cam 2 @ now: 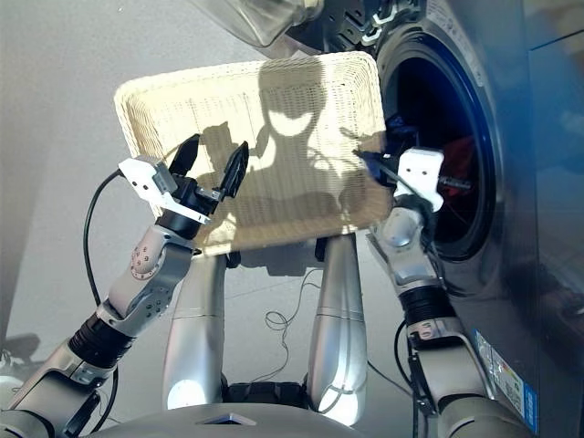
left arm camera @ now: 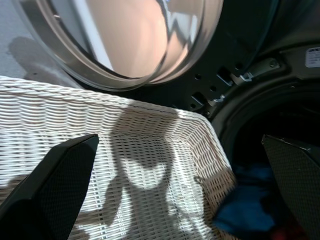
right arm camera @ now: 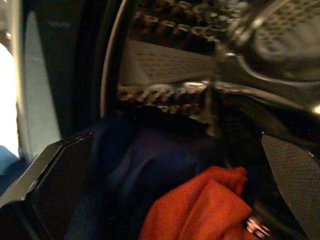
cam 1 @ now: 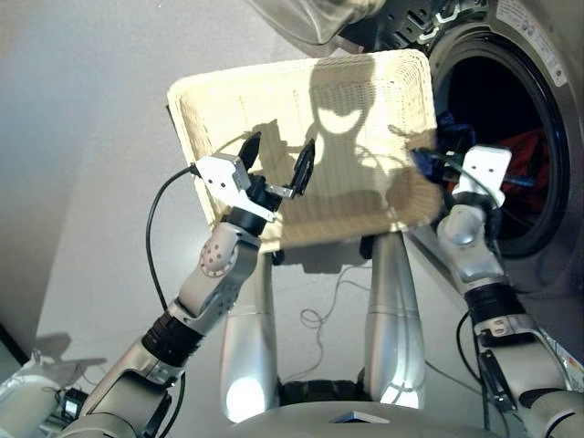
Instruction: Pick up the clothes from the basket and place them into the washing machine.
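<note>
The cream wicker basket (cam 1: 365, 100) stands in front of me, and its woven floor shows no garment. My left gripper (cam 1: 277, 160) hovers over the basket's near left part, open, with nothing between its fingers (left arm camera: 55, 185). To the right, the washing machine (cam 1: 547, 82) has its porthole uncovered. My right gripper (right arm camera: 177, 142) reaches into the drum mouth and is open and holds nothing. Inside the drum lie a navy blue garment (right arm camera: 150, 170) and a coral-red garment (right arm camera: 200, 205), just beyond the fingers. A fold of blue cloth (left arm camera: 245, 210) shows beside the basket's right rim.
The machine's round glass door (left arm camera: 135, 35) hangs swung out above the basket's far edge. Thin cables (cam 1: 319, 319) lie looped on the grey floor below the basket. A black cable (cam 1: 160, 237) arcs off my left wrist.
</note>
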